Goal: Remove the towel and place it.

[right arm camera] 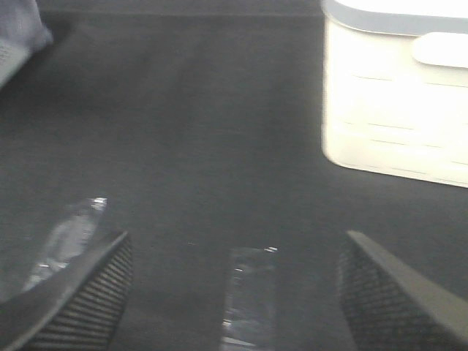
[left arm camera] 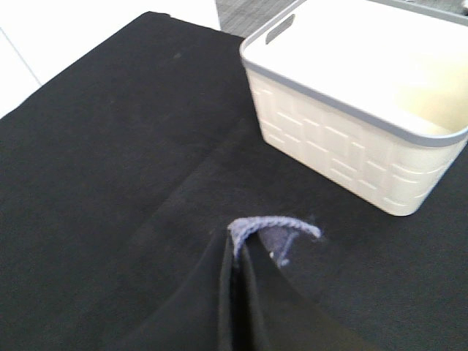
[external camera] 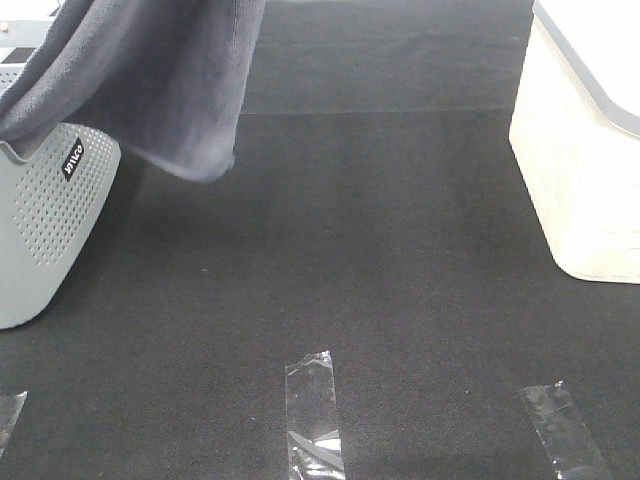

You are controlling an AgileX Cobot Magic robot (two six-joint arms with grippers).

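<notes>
Exterior high view: the towel (external camera: 150, 80) hangs in the air, partly above the perforated grey basket (external camera: 45, 220). Its lower folds drape past the basket's rim on the side facing the white bin (external camera: 580, 170), and whether the cloth brushes that rim cannot be told. It hangs like this because it is pinched by one edge, so the rest of the cloth falls free under its own weight. In the left wrist view the left gripper (left arm camera: 235, 265) has its fingers pressed together on the stitched hem, with a small loop of towel (left arm camera: 274, 227) poking out past the tips, a narrow grip that looks enough to carry the cloth clear of the basket. The right gripper (right arm camera: 234, 292) is spread wide and holds nothing. It hovers over the black mat (external camera: 400, 260) well apart from the basket, above a strip of clear tape (right arm camera: 250, 292), probably waiting out of the way. The white bin stands across the mat from the basket, and looks a likely place to put the towel.
</notes>
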